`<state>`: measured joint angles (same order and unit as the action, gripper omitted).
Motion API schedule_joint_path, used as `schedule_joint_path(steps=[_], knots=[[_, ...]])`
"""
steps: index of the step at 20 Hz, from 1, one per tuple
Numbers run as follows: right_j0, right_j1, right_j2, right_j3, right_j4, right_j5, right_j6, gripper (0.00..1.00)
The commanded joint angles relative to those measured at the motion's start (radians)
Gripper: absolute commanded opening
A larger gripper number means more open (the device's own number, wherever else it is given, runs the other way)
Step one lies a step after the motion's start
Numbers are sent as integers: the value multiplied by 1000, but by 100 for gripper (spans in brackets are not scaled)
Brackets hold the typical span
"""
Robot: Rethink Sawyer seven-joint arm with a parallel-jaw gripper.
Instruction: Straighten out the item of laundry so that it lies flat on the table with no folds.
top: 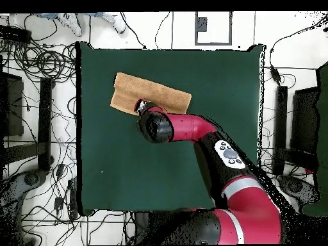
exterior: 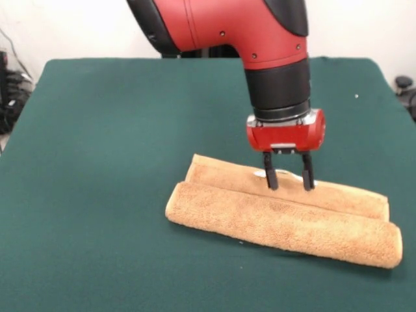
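The item of laundry (exterior: 286,218), an orange-tan terry towel, lies folded into a long narrow strip on the green table (exterior: 97,162), with a thick rolled fold along its near side. A bit of white tag shows beside the fingers. My gripper (exterior: 288,175) hangs at a tilt over the towel's far layer, open, its two black fingertips touching or just above the cloth. From overhead the towel (top: 160,94) sits near the table's (top: 128,166) far-left part, and my arm's wrist covers its lower edge and hides the gripper.
Cables and equipment surround the table on the floor (top: 38,70). A person's shoes (top: 115,22) show at the top edge of the overhead view. My arm (top: 211,138) crosses the table's lower right.
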<state>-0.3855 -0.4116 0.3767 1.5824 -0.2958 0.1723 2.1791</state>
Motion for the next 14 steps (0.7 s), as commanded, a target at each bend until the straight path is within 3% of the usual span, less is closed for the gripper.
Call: schedule_joint_path(steps=[1,3,8,14], knots=[[49,18,80,114,67,76,109,100],[73,23,48,99,50,41,109,100],[240,75,-173,-28,-20,-142,136,100],[289,162,-240,-90,5,-250,122,100]])
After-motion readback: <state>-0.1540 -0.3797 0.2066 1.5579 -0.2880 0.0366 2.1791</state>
